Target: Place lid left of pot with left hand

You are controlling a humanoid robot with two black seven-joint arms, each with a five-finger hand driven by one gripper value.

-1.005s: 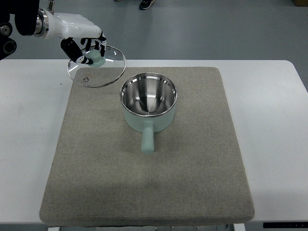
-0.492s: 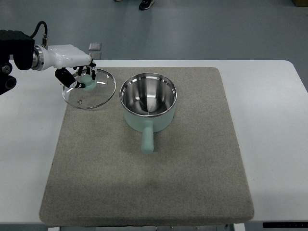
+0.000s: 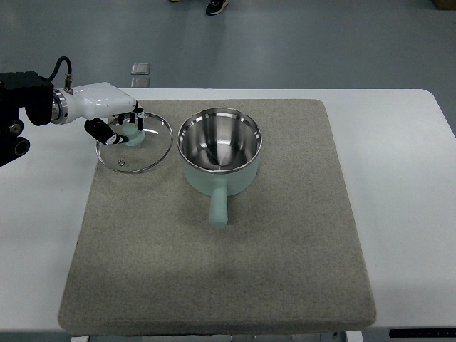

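Setting: grey floor beyond a white table (image 3: 399, 142); your landmark is the pot (image 3: 219, 158), standing open on a grey mat (image 3: 285, 249) with its handle pointing toward the robot's side.
Top view, lid: the glass lid (image 3: 135, 146) sits just left of the pot, close to its rim but apart from it, over the mat's left edge. You cannot tell whether it rests on the mat or hangs slightly above.
Top view, left hand: the left hand (image 3: 114, 122) comes in from left of the pot, forearm roughly level, dark fingers (image 3: 97, 130) curled down around the lid's pale green knob.
Top view, right hand: not visible.
Risk, early release: if you let go while the lid is tilted or off the surface, it may drop, roll or slide into the pot.
Risk, edge: part of the lid overhangs the mat's border, so it could rock there.
Risk, withdrawal: fingers snagging the knob could drag the lid.
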